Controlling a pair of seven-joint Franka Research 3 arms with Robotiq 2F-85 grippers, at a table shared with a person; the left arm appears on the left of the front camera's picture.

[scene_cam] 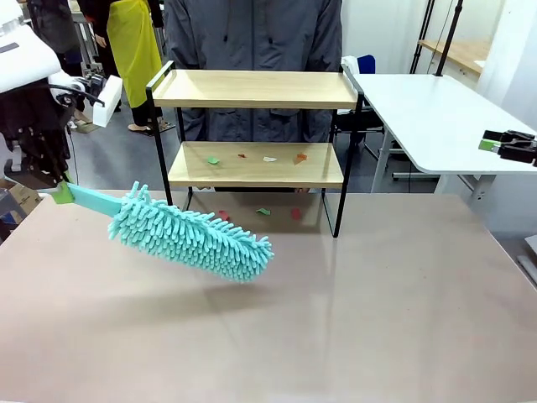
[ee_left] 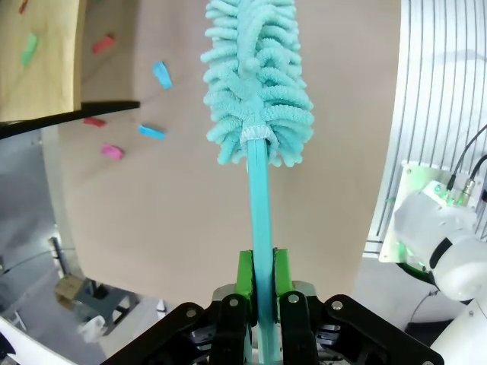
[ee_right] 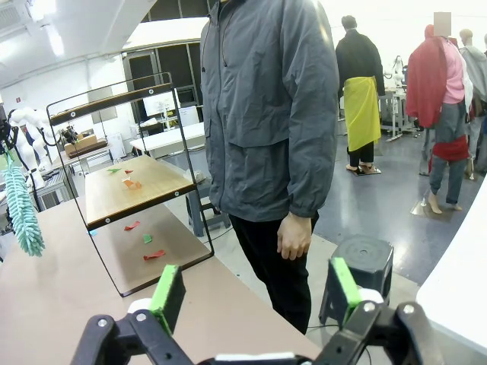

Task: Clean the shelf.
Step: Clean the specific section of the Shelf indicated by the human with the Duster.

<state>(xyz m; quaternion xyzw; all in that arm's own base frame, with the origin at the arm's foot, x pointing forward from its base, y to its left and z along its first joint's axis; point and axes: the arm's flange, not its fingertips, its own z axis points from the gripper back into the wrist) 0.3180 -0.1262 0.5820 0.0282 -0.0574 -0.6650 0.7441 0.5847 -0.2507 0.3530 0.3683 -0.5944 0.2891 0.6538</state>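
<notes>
Turquoise duster (scene_cam: 189, 231), handle clamped in the left gripper (ee_left: 263, 270), hangs before the shelf (scene_cam: 252, 88), sweeping apparently about to start: next, raise it onto the scrap-littered lower board (scene_cam: 252, 175); the right gripper (ee_right: 256, 293) gapes empty.

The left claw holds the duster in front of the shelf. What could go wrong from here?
1. The left claw grips the duster near the handle's end; pressing on a board may twist it loose.
2. The shelf has a thin frame; a hard sweep may push it toward the person close behind.
3. Scraps on the lower board may just fall onto the table, where others already lie.
</notes>
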